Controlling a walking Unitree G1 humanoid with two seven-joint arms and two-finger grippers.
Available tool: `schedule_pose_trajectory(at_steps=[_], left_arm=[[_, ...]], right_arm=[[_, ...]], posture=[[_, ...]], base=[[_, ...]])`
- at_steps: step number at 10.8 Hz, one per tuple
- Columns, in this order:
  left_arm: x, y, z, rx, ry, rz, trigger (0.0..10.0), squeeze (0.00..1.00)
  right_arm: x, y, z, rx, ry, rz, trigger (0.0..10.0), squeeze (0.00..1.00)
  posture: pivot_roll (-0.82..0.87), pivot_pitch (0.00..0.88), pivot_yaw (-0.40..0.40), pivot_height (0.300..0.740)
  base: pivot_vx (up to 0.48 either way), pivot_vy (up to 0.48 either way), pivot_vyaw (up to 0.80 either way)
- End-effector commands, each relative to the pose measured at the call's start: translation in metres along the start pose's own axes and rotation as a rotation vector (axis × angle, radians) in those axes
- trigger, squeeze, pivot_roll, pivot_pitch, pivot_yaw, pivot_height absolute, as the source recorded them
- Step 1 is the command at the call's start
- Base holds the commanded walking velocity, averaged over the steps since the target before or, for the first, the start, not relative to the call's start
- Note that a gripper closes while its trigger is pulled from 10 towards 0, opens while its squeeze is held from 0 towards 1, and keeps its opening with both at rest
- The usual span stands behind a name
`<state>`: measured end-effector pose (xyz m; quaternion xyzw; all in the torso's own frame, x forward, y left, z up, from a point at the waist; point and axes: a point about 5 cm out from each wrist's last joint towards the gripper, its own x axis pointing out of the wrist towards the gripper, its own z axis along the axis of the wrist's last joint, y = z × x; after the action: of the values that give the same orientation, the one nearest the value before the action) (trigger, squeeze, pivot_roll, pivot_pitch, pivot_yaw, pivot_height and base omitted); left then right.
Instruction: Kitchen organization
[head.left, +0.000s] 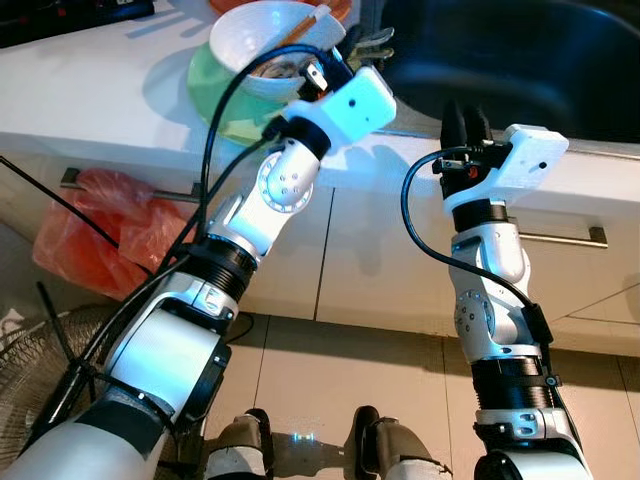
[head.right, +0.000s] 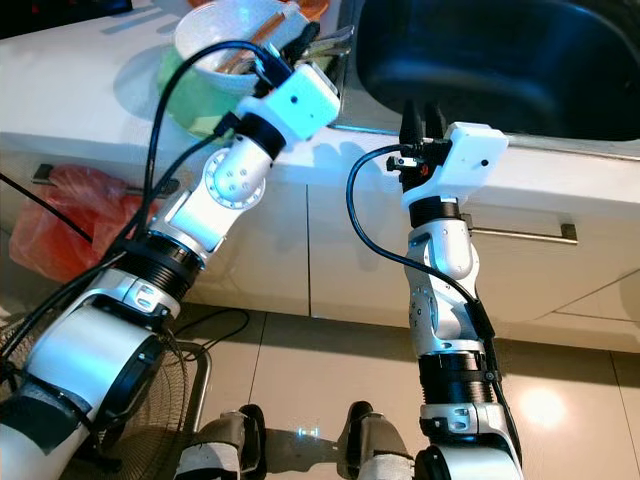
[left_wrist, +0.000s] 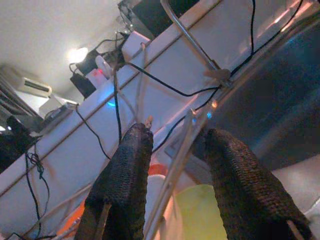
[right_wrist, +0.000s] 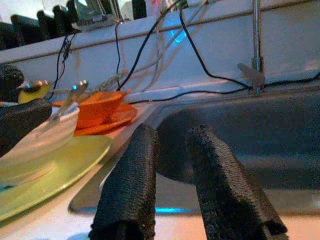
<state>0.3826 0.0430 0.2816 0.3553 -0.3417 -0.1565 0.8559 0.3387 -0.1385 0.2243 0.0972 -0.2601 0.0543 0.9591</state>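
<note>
Nearest, at six o'clock in the head views, are the robot's feet on the tiled floor (head.left: 300, 380), with a fan (head.left: 40, 370) at eight o'clock and a red plastic bag (head.left: 90, 230) hanging from the cabinet front at nine. Both arms rise from there to the white surface (head.left: 80, 100).

The right hand (head.left: 466, 124) hovers over the front edge of the surface, its two black fingers parted with nothing between them, pointing into the dark sink (head.right: 500, 60) at one o'clock.

Farther in, the left hand (left_wrist: 172, 165) reaches the dishes at twelve o'clock. Its fingers are spread, and in its wrist view a thin metal utensil (left_wrist: 175, 155) runs up between them; whether the pads touch it I cannot tell. Under it sits a white bowl (head.left: 265, 45) holding chopsticks (head.left: 305, 25), stacked on a green plate (head.left: 215, 95). Beyond, an orange cup and saucer (right_wrist: 100, 110) stand by the sink's rim.

I judge the step to be the approach for a grasp on the utensil in the bowl. The next move calls for pressing the left fingers together on the thin handle, lifting it clear without tipping the bowl, then carrying it toward the sink.
</note>
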Motion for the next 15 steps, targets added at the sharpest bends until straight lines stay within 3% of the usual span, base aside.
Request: schedule_pose_trajectory(at_steps=[1, 11, 15], left_arm=[[0.000, -0.005, 0.002, -0.002, -0.018, -0.002, 10.0, 0.00], [-0.008, -0.006, -0.005, -0.048, -0.007, 0.021, 10.0, 0.00], [-0.007, -0.004, 0.003, -0.090, -0.054, 0.032, 10.0, 0.00]], right_arm=[[0.003, -0.004, 0.004, -0.003, -0.025, 0.002, 10.0, 0.00], [-0.001, -0.011, -0.009, -0.005, 0.008, -0.015, 10.0, 0.00], [0.005, -0.011, -0.008, -0.006, -0.003, -0.010, 10.0, 0.00]], posture=[[0.05, 0.136, -0.017, 0.740], [0.07, 0.103, -0.029, 0.740], [0.08, 0.089, -0.035, 0.740]], base=[[0.000, 0.000, 0.00], [0.000, 0.000, 0.00], [0.000, 0.000, 0.00]])
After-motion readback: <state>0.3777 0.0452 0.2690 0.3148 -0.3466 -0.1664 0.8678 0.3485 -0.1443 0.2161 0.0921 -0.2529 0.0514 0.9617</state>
